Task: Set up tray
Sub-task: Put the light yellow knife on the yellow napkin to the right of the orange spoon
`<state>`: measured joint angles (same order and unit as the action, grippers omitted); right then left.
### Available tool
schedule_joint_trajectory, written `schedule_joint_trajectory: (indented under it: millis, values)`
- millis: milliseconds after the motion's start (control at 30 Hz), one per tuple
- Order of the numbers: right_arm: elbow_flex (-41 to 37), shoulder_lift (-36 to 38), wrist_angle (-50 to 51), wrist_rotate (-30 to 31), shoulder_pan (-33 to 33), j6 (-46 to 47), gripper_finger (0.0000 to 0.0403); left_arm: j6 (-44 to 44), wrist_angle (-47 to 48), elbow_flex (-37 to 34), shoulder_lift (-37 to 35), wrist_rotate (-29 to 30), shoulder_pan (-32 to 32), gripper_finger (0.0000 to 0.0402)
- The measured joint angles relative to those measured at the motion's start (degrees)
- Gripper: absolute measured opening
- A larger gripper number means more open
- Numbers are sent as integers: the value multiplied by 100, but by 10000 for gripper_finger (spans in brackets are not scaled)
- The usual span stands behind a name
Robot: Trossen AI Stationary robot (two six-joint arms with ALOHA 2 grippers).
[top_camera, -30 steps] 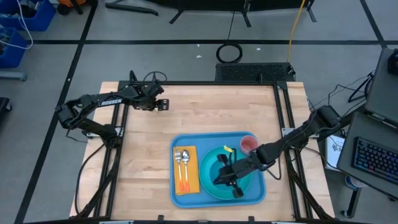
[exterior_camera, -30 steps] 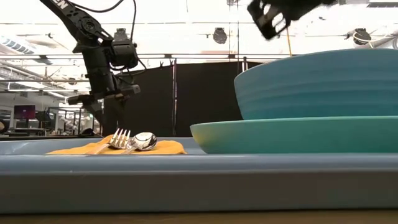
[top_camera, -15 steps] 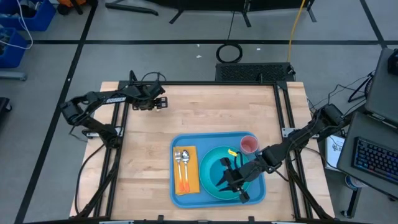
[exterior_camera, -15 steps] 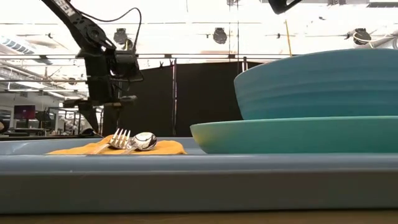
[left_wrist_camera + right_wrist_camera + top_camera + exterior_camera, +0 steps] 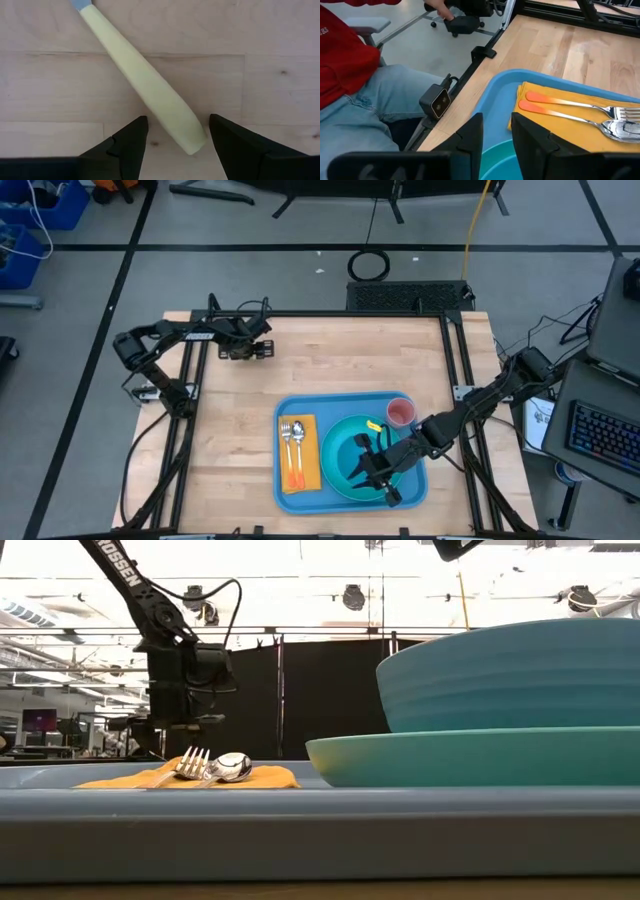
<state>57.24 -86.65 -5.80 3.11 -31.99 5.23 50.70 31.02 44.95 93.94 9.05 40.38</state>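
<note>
The blue tray [image 5: 345, 405] lies near the table's near edge. It carries an orange napkin [image 5: 305, 475] with a fork and a spoon [image 5: 297, 430], a teal plate [image 5: 335, 442] with a teal bowl [image 5: 520, 680] on it, and a pink cup [image 5: 400, 412]. My right gripper [image 5: 376, 472] hovers above the bowl, open by a narrow gap [image 5: 497, 135]. My left gripper [image 5: 258, 348] is low over the table's far left part, open. Its fingers stand on either side of the free end of a pale yellow handle [image 5: 150, 85], which lies flat on the wood without touching them.
A small yellow tag is on my right gripper's arm, above the plate. A person in a red top and jeans [image 5: 365, 95] sits close to the table's edge. Bare wood [image 5: 350, 355] spreads between the tray and the far edge.
My left gripper has come down toward the table at the far left, while its arm swung. My right gripper has risen above the bowl, leaving the low view's top, and shifted slightly toward the near edge. The things on the tray have stayed put.
</note>
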Motion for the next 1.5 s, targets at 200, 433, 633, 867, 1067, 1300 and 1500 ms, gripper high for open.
schedule_joint_trajectory:
  millis: [200,433,633,867,1067,1300,1500]
  values:
    - [0,0,0,-9,0,2,91,-105,72,-15,-75,68,-2,223]
    - [1,0,0,-13,0,2,91,-304,204,-22,-73,247,-98,206]
    - [0,0,0,-13,0,3,91,-140,193,-25,-68,324,-125,131]
    - [0,0,0,-13,0,4,91,-312,215,-33,-68,305,-178,99]
    - [0,0,0,-13,0,7,91,-321,239,-33,-68,310,-323,98]
    - [0,0,-1,-13,0,7,91,-367,471,-36,-138,524,-724,88]
    - [0,0,-26,0,0,7,91,-610,764,-64,-381,408,-1098,51]
